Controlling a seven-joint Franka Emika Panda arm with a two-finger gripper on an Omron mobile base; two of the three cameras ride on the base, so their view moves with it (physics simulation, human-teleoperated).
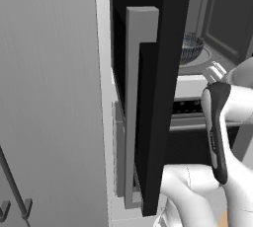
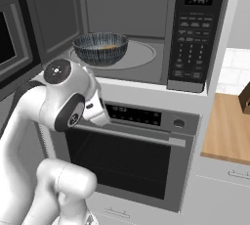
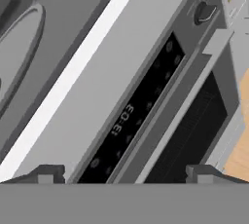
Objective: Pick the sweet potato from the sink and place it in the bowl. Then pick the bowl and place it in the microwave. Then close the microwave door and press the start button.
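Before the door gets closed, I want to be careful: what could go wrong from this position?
1. The microwave door stands wide open and the arm rises beside it, so swinging it shut could knock the arm or stop short.
2. The open gripper looks at the oven's control strip, not at the microwave keypad; a press here might hit the wrong appliance.
3. The bowl sits toward the microwave's left front; a hard slam might jolt it.
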